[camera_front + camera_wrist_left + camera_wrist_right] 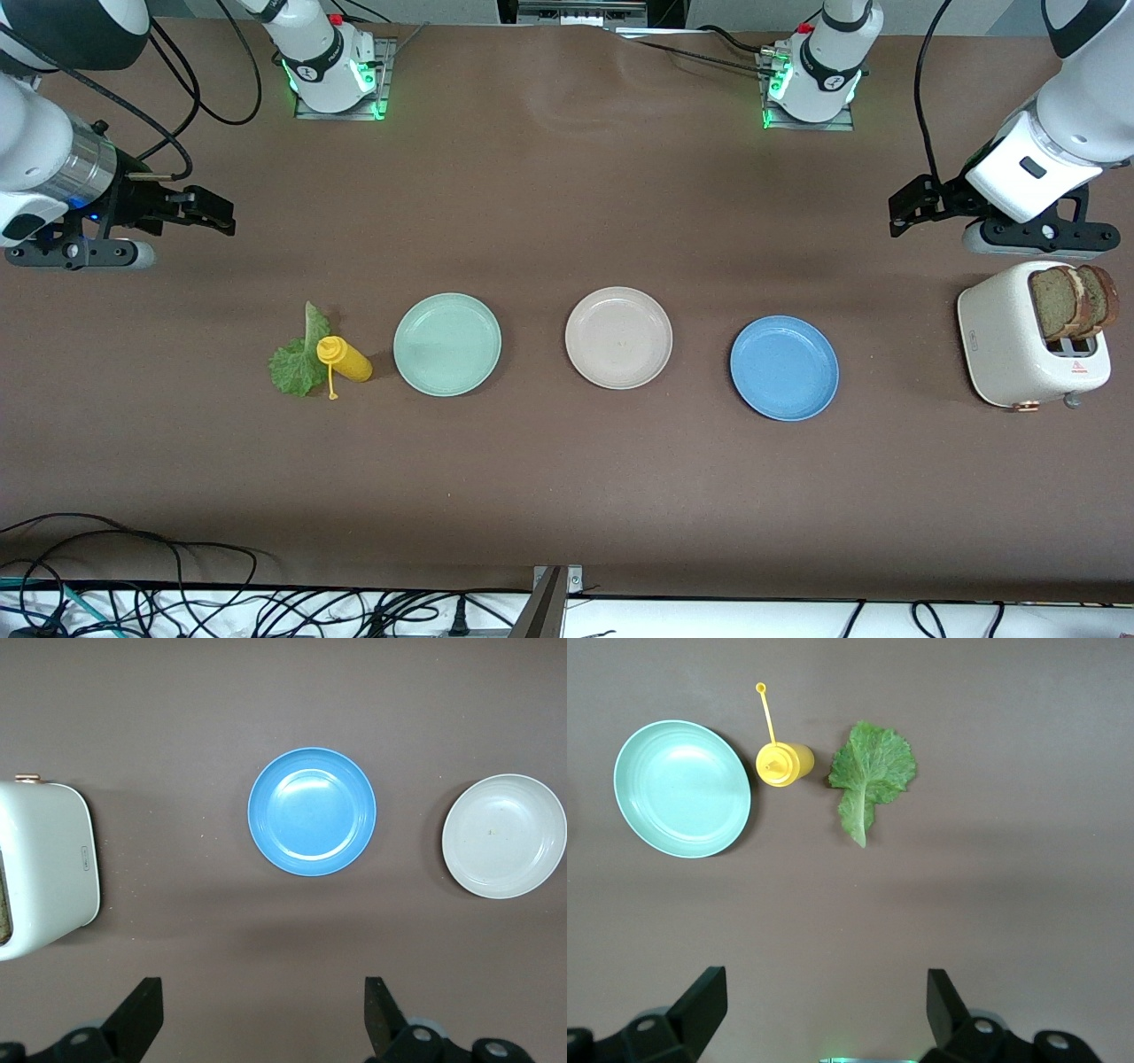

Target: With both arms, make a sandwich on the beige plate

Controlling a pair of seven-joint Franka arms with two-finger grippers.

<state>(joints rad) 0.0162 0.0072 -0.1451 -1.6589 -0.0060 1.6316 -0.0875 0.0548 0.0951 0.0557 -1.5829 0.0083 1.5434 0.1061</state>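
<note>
Blue plate [784, 368] nearest camera; beige plate [618, 338] bare; bread [1072, 301] in toaster [1019, 350]; left tool [261, 1010] and right tool [824, 1005] apart, waiting above tabletop [567, 487].

- beige plate [618, 338]: pale pinkish-beige, plain.
- Plate [784, 368] under the left gripper [261, 1014]: solid blue.
- Plate [447, 344]: mint green.
- Lettuce leaf [871, 775] under the right gripper [824, 1010]: green, paler midrib.
- Bottle [344, 358]: yellow.
- Toaster [1028, 350]: cream.
- Bread slices [1072, 301]: brown, darker crust.
- Table [567, 487]: dull brown.

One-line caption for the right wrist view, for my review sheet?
Open right gripper over bare table, looking at the lettuce leaf, yellow squeeze bottle and mint-green plate.
</note>
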